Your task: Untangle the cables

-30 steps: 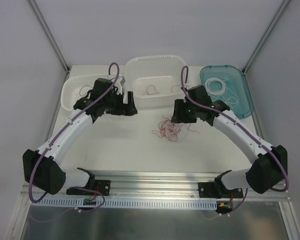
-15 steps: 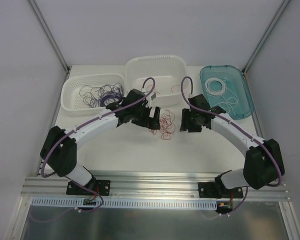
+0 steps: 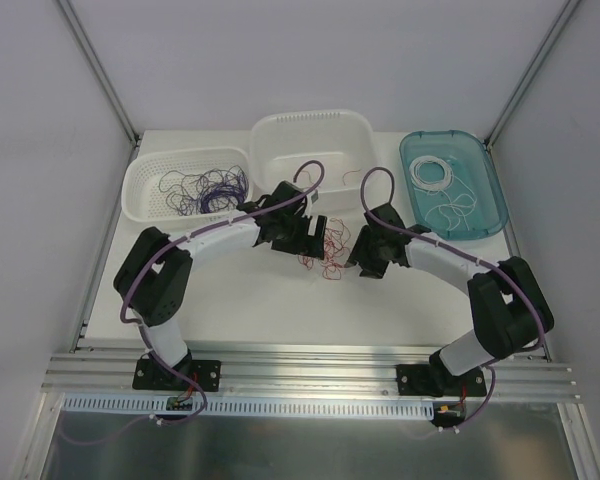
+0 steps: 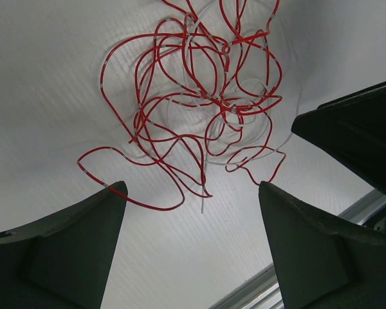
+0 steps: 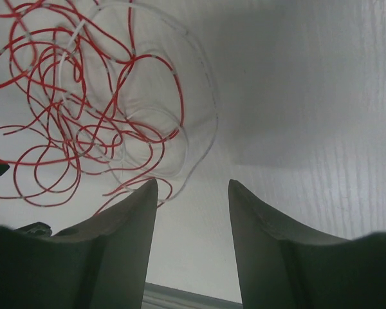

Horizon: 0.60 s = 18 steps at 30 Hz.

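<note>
A tangle of thin red and white cables lies on the white table between my two grippers. In the left wrist view the tangle spreads just beyond my left gripper, which is open and empty; one red loop touches its left fingertip. In the right wrist view the tangle sits up and left of my right gripper, open and empty, a white strand curling near its left finger. My left gripper and right gripper flank the tangle in the top view.
A white basket at the back left holds purple cables. A deeper white tub stands at the back middle. A teal tray at the back right holds white cables. A metal rail runs along the near edge.
Both arms have come down to the tangle at the table's middle. The left gripper also moved inward; the right came almost straight down.
</note>
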Available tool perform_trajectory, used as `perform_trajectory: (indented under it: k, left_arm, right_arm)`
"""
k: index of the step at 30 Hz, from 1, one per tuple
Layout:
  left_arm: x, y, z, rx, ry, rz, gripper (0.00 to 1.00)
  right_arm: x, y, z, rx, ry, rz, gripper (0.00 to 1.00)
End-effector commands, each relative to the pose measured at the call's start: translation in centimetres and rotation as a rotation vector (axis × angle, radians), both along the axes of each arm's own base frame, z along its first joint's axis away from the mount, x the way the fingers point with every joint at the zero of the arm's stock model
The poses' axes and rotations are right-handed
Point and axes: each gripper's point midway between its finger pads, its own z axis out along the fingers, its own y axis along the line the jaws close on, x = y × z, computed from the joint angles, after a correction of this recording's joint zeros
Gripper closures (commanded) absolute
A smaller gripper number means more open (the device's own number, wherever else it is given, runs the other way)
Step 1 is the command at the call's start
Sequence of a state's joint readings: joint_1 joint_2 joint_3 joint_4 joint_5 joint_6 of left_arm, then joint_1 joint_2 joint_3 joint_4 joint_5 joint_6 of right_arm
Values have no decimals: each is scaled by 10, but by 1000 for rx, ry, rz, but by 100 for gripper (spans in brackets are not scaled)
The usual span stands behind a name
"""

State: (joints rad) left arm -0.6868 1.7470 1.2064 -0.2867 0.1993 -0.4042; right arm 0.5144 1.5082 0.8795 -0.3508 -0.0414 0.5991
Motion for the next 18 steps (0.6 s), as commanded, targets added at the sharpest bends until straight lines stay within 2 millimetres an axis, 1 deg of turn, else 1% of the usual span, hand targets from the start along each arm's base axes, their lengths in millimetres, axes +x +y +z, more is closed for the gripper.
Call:
perform_trajectory:
  k: [1,3,6,9,10,12,13,14,15,16,17,18]
  left_arm:
    - [16,-12,10,-27,-46,15,16]
    - [18,-13,7,-20,-45,19,17]
    - [20,-10,-3,3,-39,29,19]
    - [23,-7,-16,34,-29,45,21]
    - [23,-6,-21,43,-20,53,22]
    - [25,-3,-27,63,-19,72,27]
    - [26,-1,-32,80,-16,86,31]
    - [27,1,-35,88,-17,96,34]
    - [27,2,-39,99,-14,101,37]
    - [27,4,-43,110,-8,110,39]
    - [30,8,-45,128,-18,129,46]
    - [31,10,-49,142,-17,140,50]
  right_arm:
    - [10,14,-8,70,18,-102,49]
    - [10,17,-13,83,34,-123,49]
    - [12,20,-19,88,37,-137,50]
    - [13,21,-21,78,39,-136,57]
    - [14,20,-22,71,36,-137,64]
    - [11,18,-21,55,34,-130,71]
    - [9,14,-21,40,37,-127,78]
    - [8,13,-19,35,33,-120,81]
    - [8,11,-13,30,14,-107,84]
    - [6,10,-10,24,9,-97,90]
    - [5,2,-8,-10,-1,-98,94]
    - [5,-1,2,-11,-28,-94,96]
